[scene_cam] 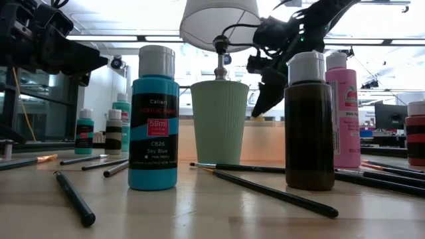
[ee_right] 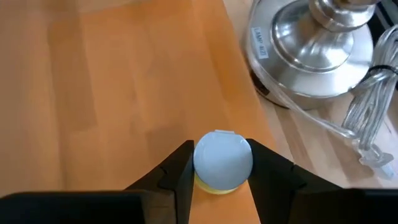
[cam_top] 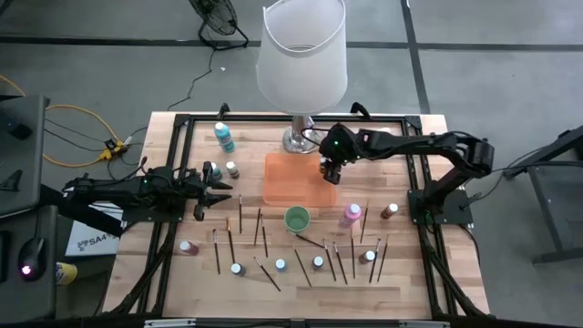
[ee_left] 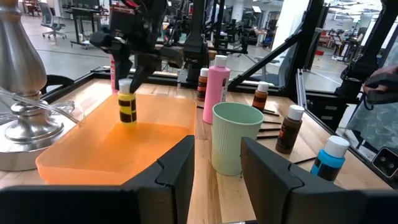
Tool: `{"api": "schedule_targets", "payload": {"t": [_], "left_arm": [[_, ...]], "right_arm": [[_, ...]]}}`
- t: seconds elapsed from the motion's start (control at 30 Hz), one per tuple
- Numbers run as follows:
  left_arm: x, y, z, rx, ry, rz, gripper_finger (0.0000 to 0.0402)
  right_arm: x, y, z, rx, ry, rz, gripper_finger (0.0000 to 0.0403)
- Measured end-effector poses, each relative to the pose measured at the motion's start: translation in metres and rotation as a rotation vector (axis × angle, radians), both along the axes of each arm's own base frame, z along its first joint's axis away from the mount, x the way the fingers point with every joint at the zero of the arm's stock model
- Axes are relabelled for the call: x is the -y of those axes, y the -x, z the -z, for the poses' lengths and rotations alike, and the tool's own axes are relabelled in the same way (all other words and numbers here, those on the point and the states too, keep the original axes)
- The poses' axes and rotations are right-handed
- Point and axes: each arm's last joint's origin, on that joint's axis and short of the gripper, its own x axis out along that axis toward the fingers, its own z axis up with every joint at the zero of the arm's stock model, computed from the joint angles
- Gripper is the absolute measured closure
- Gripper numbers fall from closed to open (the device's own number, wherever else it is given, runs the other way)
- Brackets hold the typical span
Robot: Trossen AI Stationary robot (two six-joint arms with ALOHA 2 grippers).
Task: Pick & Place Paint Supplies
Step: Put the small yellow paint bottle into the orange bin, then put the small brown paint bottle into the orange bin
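Right end effector (ee_right: 217,171) clamps yellow bottle (ee_left: 127,106); seemingly over tray (ee_left: 93,149)

A wooden table (cam_top: 137,264) with a black frame along its edges is seen from above. A lamp (cam_top: 303,56) with a big white shade is placed at the far middle of the table; its silver base (ee_right: 309,46) is seen just beside an orange tray (cam_top: 282,178), and a clear cord (ee_right: 367,112) is bundled beside the base. A pale green ribbed cup (ee_left: 236,138) is set upright near the tray's front edge. A yellow cable (cam_top: 68,137) is laid on the grey floor left of the table, and a black fan base (cam_top: 219,23) is seen behind it. Desks and chairs are visible in the room beyond.
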Motion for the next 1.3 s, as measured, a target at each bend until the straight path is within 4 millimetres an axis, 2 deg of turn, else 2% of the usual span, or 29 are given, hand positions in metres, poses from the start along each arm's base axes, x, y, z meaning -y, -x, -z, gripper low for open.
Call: {"api": "schedule_targets", "payload": {"t": [0.2,0.5,0.9,1.3], "left_arm": [[0.000,0.000,0.000,0.000,0.000,0.000,0.0275],[0.000,0.000,0.000,0.000,0.000,0.000,0.0275],[0.000,0.000,0.000,0.000,0.000,0.000,0.0275],[0.000,0.000,0.000,0.000,0.000,-0.001,0.0275]], "right_arm": [[0.000,0.004,0.010,-0.022,0.004,0.064,0.0267],[0.000,0.005,0.016,0.019,-0.012,0.103,0.0278],[0.001,0.008,0.018,-0.015,0.033,0.143,0.0222],[-0.003,0.018,-0.006,0.033,0.054,0.149,0.0216]]}}
